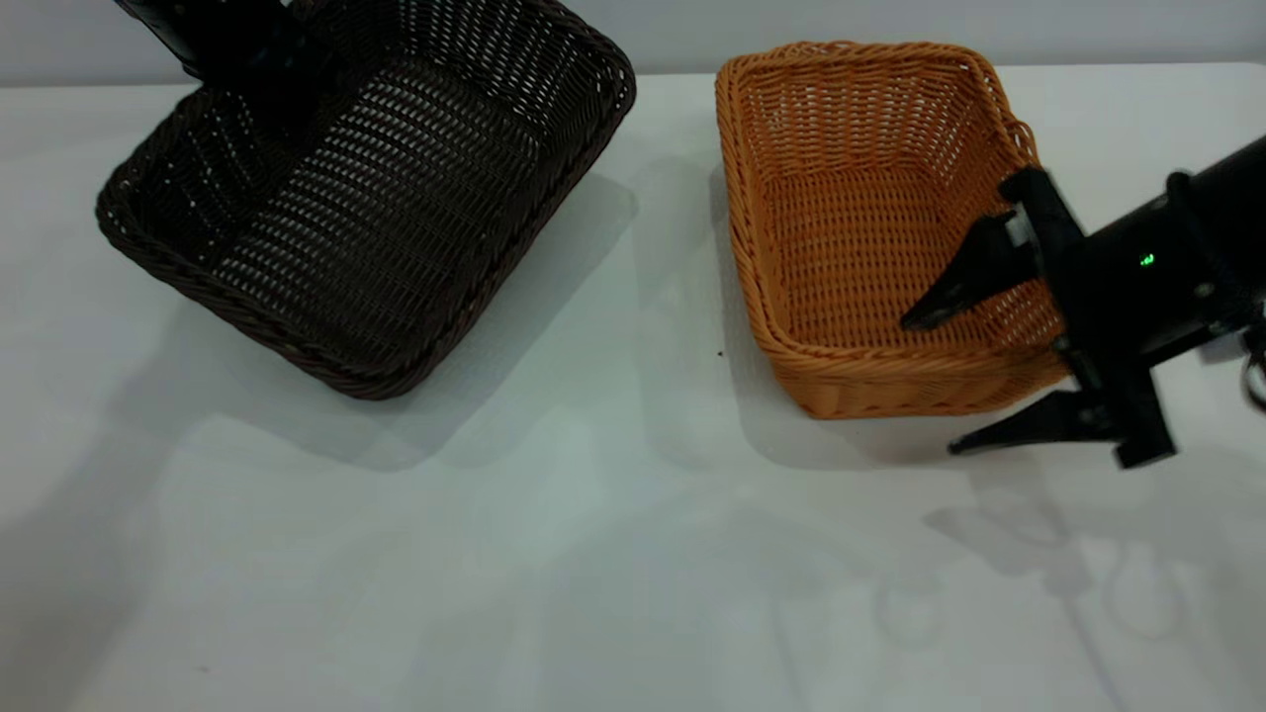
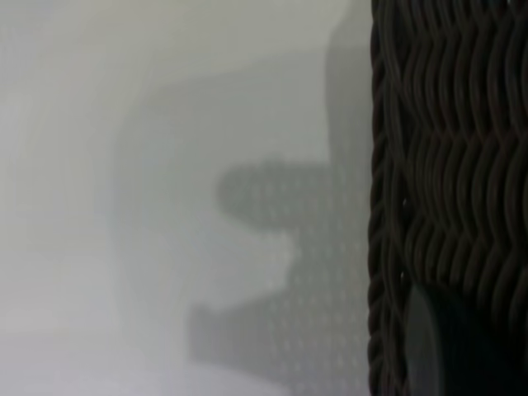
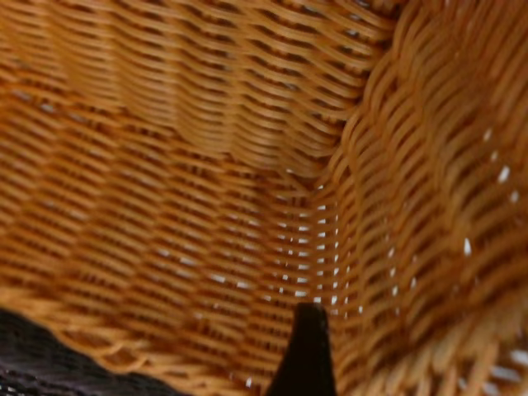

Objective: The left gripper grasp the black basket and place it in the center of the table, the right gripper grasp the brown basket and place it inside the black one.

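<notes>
The black basket (image 1: 376, 198) hangs tilted over the back left of the white table (image 1: 593, 554), casting a shadow below it. My left gripper (image 1: 259, 94) holds its far left rim. In the left wrist view one dark finger (image 2: 437, 346) presses on the basket's woven wall (image 2: 462, 165). The brown basket (image 1: 851, 247) stands on the table at the back right. My right gripper (image 1: 940, 381) is open and straddles its near right wall, with one finger inside and one outside. The right wrist view shows the inner finger (image 3: 307, 346) against the basket's weave (image 3: 206, 165).
The table's back edge (image 1: 673, 71) runs just behind both baskets. A gap of bare tabletop (image 1: 673, 297) lies between the two baskets. The right arm's body (image 1: 1167, 267) reaches in from the right edge.
</notes>
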